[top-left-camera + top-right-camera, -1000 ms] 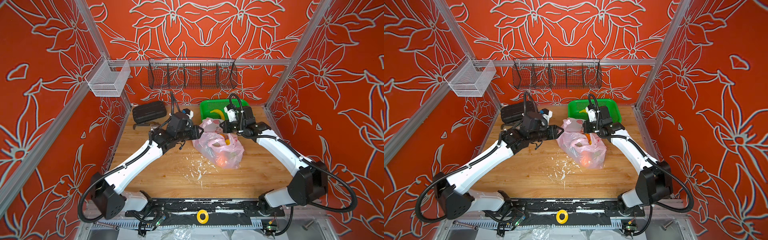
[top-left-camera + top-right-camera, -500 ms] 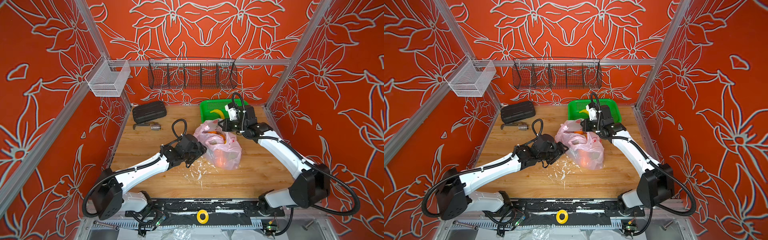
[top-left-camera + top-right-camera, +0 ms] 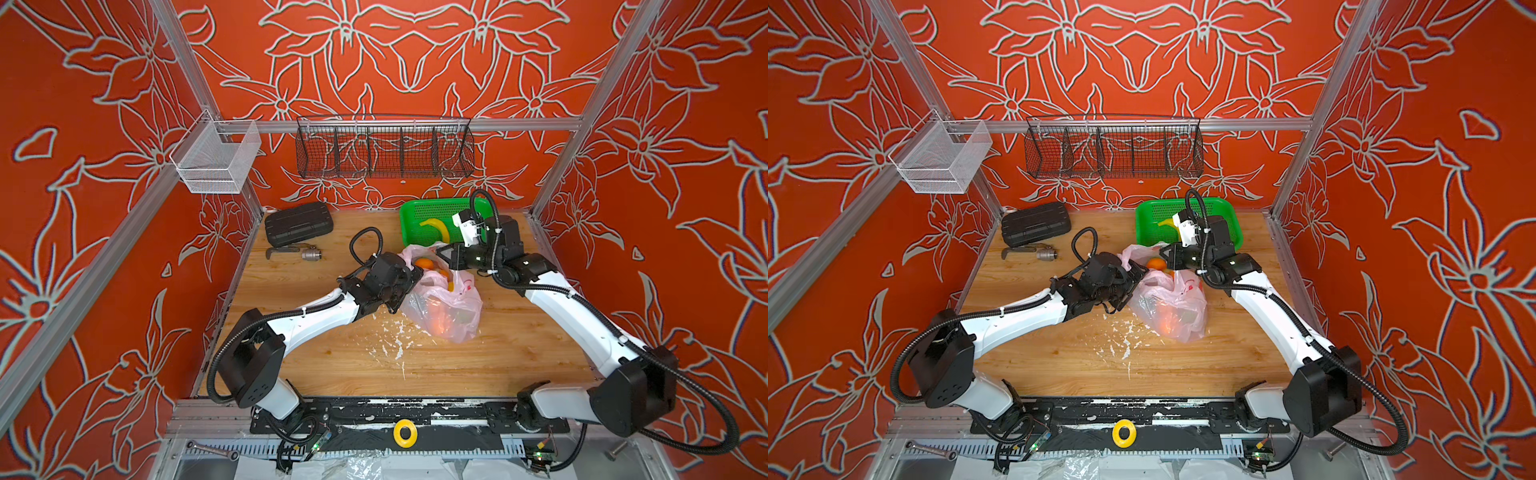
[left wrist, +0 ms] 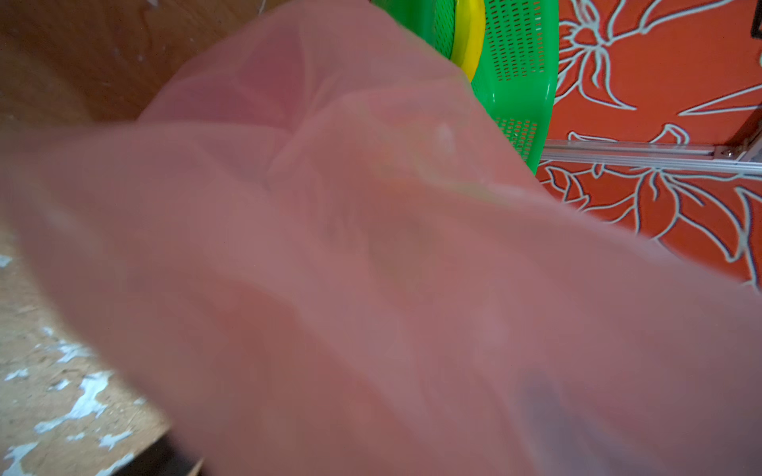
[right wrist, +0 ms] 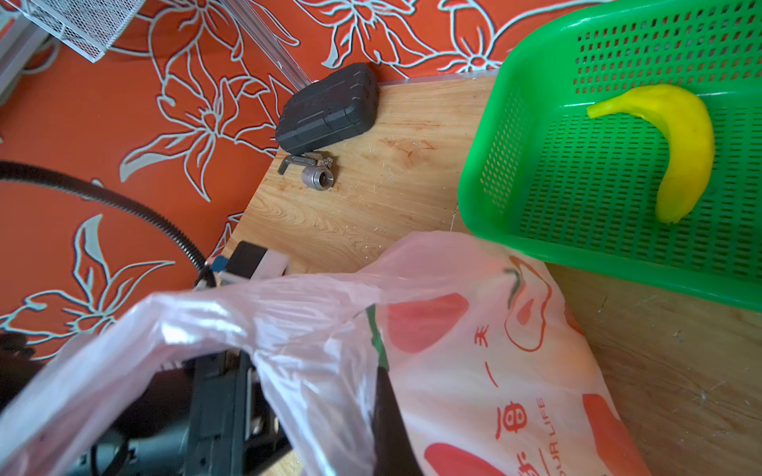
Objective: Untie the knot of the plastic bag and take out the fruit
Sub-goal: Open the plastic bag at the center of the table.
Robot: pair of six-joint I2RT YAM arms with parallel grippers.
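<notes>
Wooden table [image 3: 324, 365]: plastic bag [image 3: 449, 307] seemingly untied, fruit [image 3: 424, 263] not yet out; right gripper [image 3: 446, 254] pinches its rim; left gripper [image 3: 411, 277] jaws indiscernible.

Blurry pink plastic bag [image 4: 371, 268] hogs nearly everything, right in front of the left hand [image 3: 412, 276]. Past it there's a green basket [image 4: 515, 82] holding a banana [image 4: 471, 45], flecked wooden desk [image 4: 62, 391] below, floral wall [image 4: 659, 82] beyond.

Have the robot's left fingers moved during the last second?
Yes. The left fingers have swung away from the black case, toward the table's front edge.
</notes>
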